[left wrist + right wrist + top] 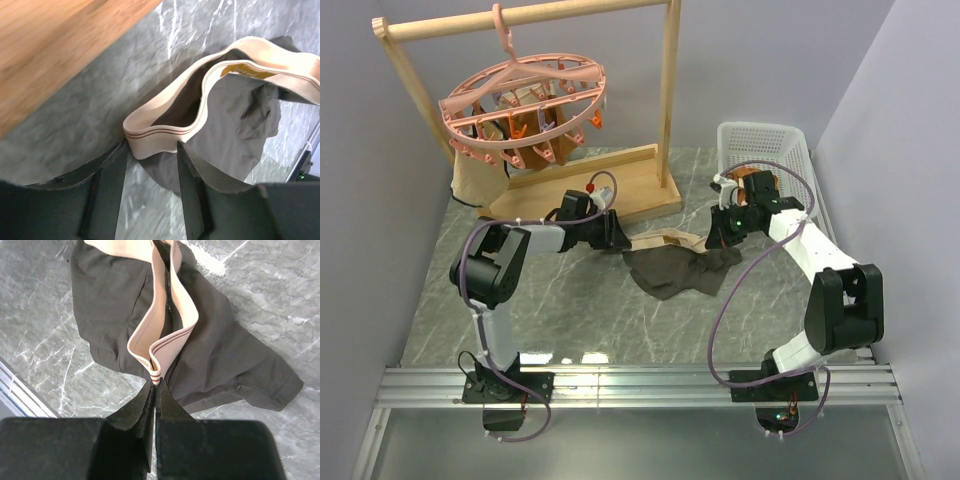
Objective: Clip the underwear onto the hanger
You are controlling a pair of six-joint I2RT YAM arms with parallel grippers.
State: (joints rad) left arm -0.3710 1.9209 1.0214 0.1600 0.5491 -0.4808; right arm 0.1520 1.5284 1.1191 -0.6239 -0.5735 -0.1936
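One pair of underwear lies crumpled on the desk, between two pincers. The right pincer is clenched on one folded end of the pale waistband. The left pincer has its fingers apart on either side of the other end; whether they press it I cannot tell. One pink hanger hangs from one wooden rack. One white basket stands far right.

Wooden rack, upright at table's far left. Tan cloth at its left foot. White basket, far right, holding orange garment. Grey marble table. Metal rail along near edge.
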